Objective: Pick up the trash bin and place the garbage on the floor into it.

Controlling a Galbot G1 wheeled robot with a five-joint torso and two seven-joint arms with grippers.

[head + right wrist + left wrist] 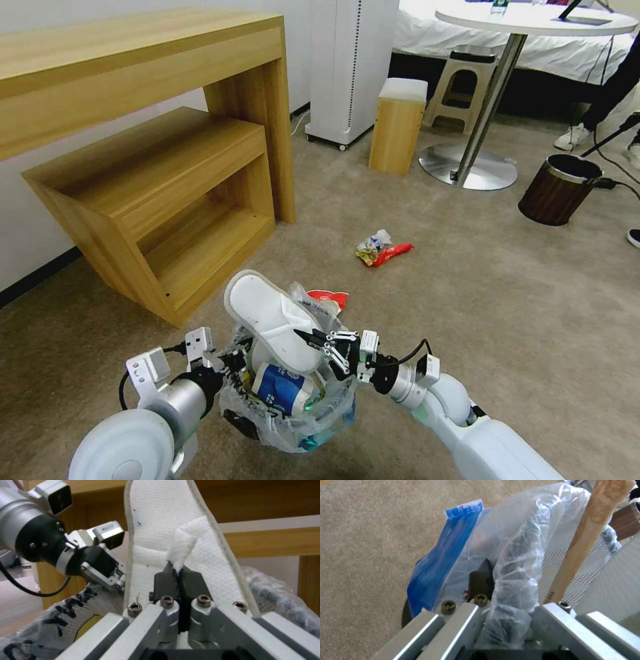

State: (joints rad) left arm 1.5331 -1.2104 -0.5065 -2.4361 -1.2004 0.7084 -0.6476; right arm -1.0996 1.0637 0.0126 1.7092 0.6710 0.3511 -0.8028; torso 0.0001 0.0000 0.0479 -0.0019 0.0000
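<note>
Now we watch right gripper (178,573) clenched on white slipper (273,320) strap over trash bin (293,420); left gripper (227,363) clamped on bin rim, red wrapper (383,252) on floor (500,300).

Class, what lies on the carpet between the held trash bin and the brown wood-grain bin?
In the head view, a crumpled red-and-white wrapper lies on the beige carpet between them; another red one lies right by the held bin.

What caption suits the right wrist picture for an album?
Right gripper pinches a white slipper's strap above the bagged trash bin, held by the left gripper.
</note>
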